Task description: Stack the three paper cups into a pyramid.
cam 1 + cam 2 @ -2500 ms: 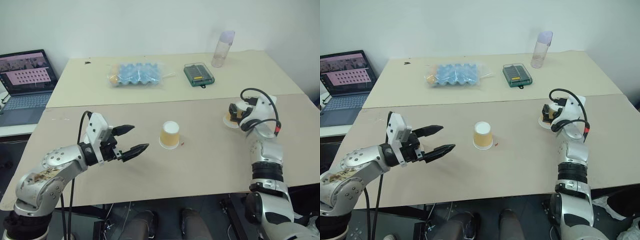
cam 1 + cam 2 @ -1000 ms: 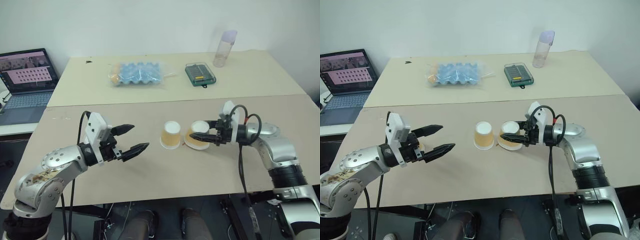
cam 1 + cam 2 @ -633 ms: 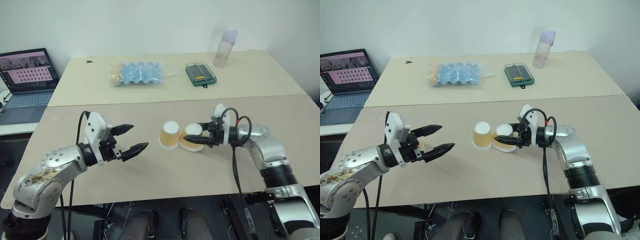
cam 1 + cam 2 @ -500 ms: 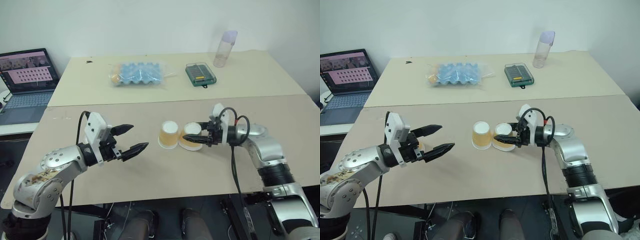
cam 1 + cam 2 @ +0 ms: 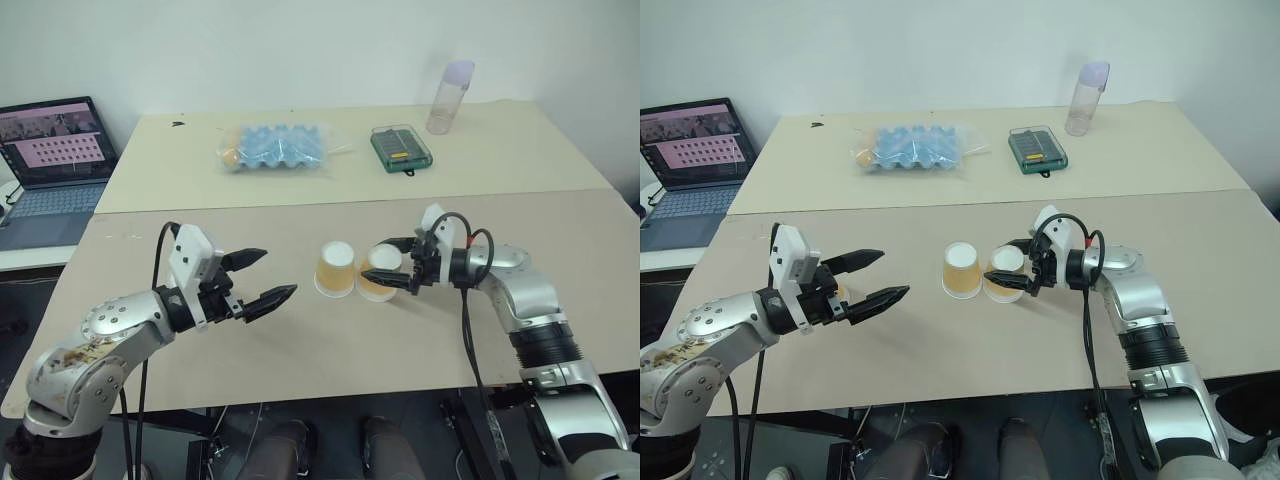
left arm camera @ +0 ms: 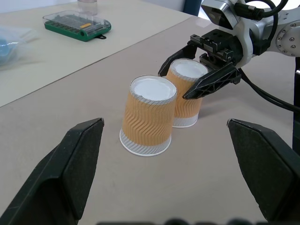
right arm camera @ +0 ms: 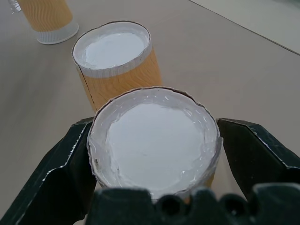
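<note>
Left eye view shows a beige counter with two paper cups standing upside down near its middle, side by side and touching or almost touching. The first cup stands free on the robot's left side of the pair. The second cup stands between the two black fingers of the right pincer, which reaches in from the right. In the left wrist view one finger passes on the far side of this cup and the other on the near side, both spread with a small gap to the cup wall, so the right pincer looks released around the cup and not clenched on it. In the right wrist view a third cup stands upside down further away on the counter, well apart from the pair. The left pincer hangs above the counter left of the cups, its fingers spread wide and holding nothing. On the far part of the counter lie a blue egg tray in a plastic bag, a green case and a translucent bottle. A laptop stands open at the far left.
</note>
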